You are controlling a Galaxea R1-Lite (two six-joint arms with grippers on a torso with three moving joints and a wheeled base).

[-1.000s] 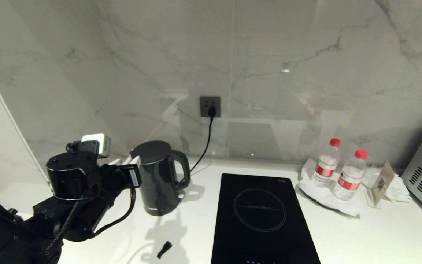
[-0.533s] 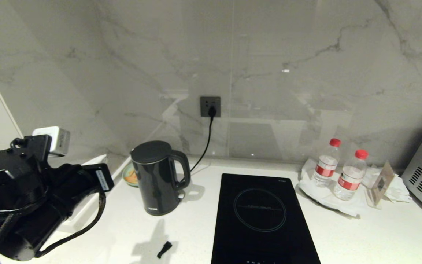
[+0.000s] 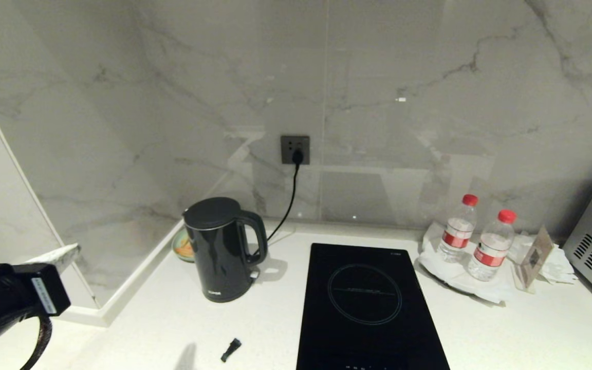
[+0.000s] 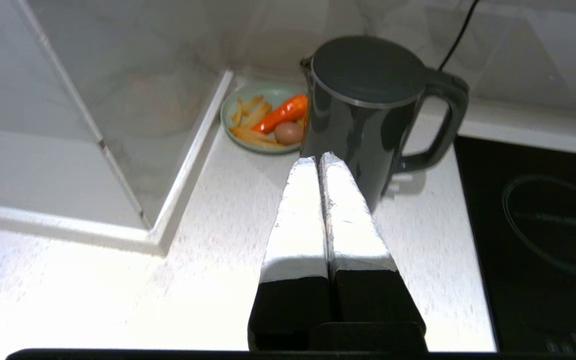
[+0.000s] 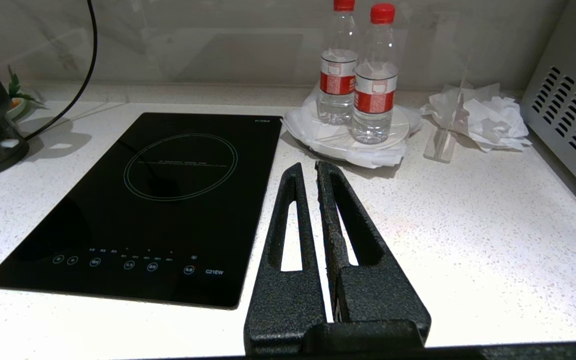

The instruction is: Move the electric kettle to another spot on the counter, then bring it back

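Your left claw (image 4: 318, 161) is pressed together, empty, clear of the kettle (image 3: 222, 248) upright on the tabletop (image 3: 506, 329); right claw (image 5: 309, 170) looks closed too.

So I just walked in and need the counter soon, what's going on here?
Nothing is being held. The electric kettle stands upright on the counter, left of the hob, with a plate of food behind it. The left gripper is shut and empty, short of the kettle. The right gripper, also shut, hangs idle over the counter beside the hob.
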